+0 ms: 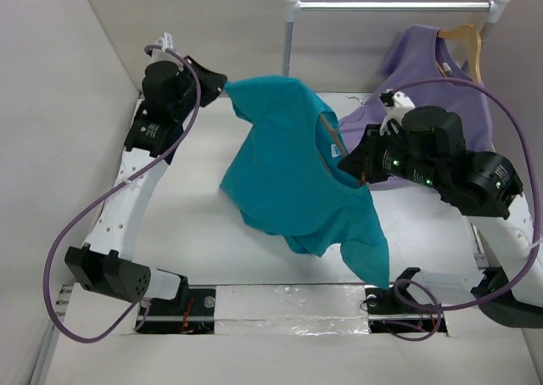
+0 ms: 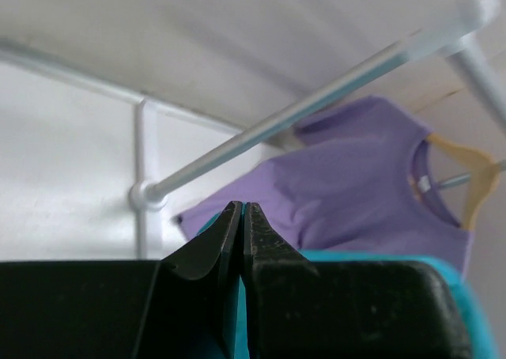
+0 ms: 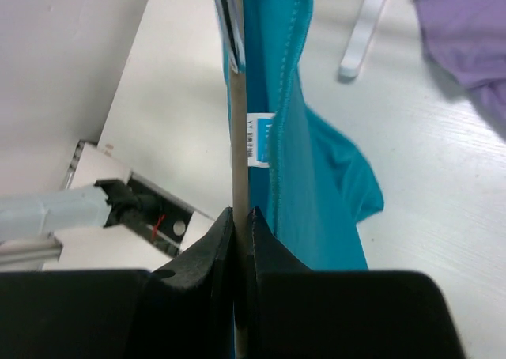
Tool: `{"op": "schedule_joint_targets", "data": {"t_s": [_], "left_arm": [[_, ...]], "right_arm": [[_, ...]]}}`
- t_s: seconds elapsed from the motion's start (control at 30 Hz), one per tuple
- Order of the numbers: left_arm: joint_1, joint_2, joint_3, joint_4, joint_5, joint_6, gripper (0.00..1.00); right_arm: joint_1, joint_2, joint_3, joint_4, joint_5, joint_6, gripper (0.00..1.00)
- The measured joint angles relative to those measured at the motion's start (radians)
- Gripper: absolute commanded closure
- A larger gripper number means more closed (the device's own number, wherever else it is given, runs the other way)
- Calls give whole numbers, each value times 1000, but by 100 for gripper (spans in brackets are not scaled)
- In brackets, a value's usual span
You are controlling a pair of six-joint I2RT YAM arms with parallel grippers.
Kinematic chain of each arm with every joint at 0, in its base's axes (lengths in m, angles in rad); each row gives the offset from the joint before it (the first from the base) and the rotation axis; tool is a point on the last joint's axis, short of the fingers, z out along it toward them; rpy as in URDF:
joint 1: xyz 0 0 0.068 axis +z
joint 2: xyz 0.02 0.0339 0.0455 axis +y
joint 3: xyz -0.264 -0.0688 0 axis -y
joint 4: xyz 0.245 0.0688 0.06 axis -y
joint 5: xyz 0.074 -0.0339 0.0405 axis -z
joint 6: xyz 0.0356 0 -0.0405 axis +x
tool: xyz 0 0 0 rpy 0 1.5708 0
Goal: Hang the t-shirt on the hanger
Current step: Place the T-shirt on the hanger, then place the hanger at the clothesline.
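Hanger [image 3: 238, 137] is mostly buried in the teal t-shirt [image 1: 280, 164]; only a thin bar shows, with the right gripper [image 3: 239, 214] pinched tight on it. Left gripper [image 2: 241, 209] is clamped on a shirt edge. The shirt hangs stretched between both arms, and I can't tell if the hem touches the table [image 1: 195, 232].

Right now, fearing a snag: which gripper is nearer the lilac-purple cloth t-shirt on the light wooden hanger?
Right. The right gripper sits just in front of the lilac-purple t-shirt; the left gripper is far to its left.
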Motion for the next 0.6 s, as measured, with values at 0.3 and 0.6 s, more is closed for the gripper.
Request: {"op": "schedule_joint_targets", "data": {"t_s": [0.3,0.6], "left_arm": [[0,-135,-182,-85,-1,41,75],[-74,-359,-331,-124,14,115,74]], "right_arm": [[-172,-2,-14,6,105,-2,100],[-418,158,114,14,131,-79,100]]}}
